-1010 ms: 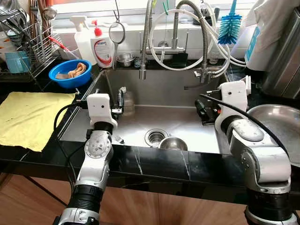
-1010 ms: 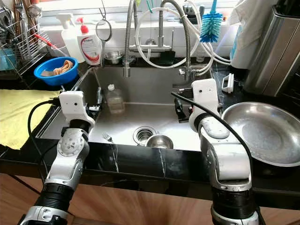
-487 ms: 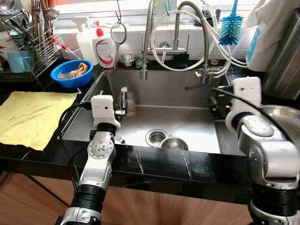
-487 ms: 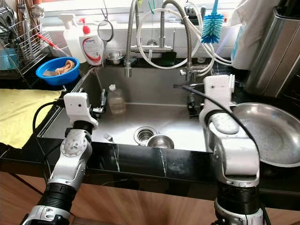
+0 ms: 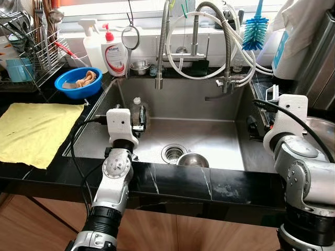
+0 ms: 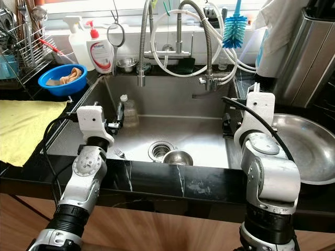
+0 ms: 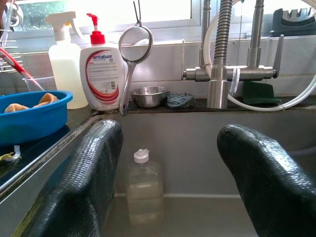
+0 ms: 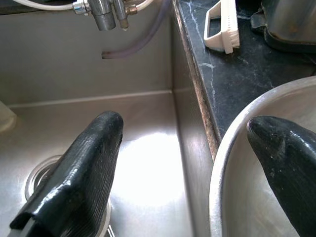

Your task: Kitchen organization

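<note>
Left gripper (image 7: 168, 187), fingers spread and empty, lined up on the plastic bottle (image 7: 144, 190) standing in the sink (image 5: 209, 136).
It looks like the approach step; next, reach forward and close round the bottle. Right gripper (image 8: 197, 168) is parted too, straddling the sink's edge beside the steel bowl (image 6: 306, 146).

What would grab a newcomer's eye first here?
The steel sink in the middle, with both silver arms reaching over its front edge. The open left claw faces a small clear bottle standing by the sink's back wall, while the open right claw straddles the sink's right edge beside a big steel bowl.
</note>
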Robot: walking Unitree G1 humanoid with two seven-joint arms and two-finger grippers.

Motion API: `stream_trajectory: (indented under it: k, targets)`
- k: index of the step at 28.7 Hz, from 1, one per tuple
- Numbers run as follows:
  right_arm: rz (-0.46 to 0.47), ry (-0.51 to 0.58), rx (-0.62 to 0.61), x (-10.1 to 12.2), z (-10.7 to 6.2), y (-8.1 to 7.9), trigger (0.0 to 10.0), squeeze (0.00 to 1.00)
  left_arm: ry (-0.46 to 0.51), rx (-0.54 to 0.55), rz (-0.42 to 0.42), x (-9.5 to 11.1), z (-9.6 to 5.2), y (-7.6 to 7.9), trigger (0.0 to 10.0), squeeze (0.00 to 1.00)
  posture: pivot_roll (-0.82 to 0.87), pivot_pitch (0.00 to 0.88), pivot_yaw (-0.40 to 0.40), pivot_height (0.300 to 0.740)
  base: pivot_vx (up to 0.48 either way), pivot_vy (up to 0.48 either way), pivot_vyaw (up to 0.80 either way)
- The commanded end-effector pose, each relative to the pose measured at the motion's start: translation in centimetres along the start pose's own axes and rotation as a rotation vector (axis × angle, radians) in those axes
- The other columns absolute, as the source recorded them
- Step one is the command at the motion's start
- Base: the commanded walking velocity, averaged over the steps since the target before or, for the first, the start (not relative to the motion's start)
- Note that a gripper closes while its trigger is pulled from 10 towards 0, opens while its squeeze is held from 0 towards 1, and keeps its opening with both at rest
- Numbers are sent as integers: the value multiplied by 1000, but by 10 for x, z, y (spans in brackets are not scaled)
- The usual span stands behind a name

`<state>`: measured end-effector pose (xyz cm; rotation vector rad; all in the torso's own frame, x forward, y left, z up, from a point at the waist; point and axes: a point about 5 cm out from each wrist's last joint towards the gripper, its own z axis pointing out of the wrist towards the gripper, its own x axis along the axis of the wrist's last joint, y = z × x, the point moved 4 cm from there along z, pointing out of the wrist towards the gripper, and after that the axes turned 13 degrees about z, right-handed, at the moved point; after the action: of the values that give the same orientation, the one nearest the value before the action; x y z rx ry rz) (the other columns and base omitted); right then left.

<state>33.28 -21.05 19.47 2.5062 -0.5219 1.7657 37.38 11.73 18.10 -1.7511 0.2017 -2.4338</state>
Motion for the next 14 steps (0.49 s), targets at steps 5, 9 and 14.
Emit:
stream_trajectory:
  k: [5,9,14]
  targets:
    - [38,-35,9,-7,-1,-5,10000,0,-11,-21,-10,-5,-1,2,10000,0,-342,0,54,740,0,0,0]
    - [40,-41,5,-9,0,-5,10000,0,-10,-26,-15,-4,0,4,10000,0,-340,0,53,740,0,0,0]
    - [54,-47,-73,-14,3,8,10000,0,-13,-39,-23,-6,-1,7,10000,0,-337,0,54,740,0,0,0]
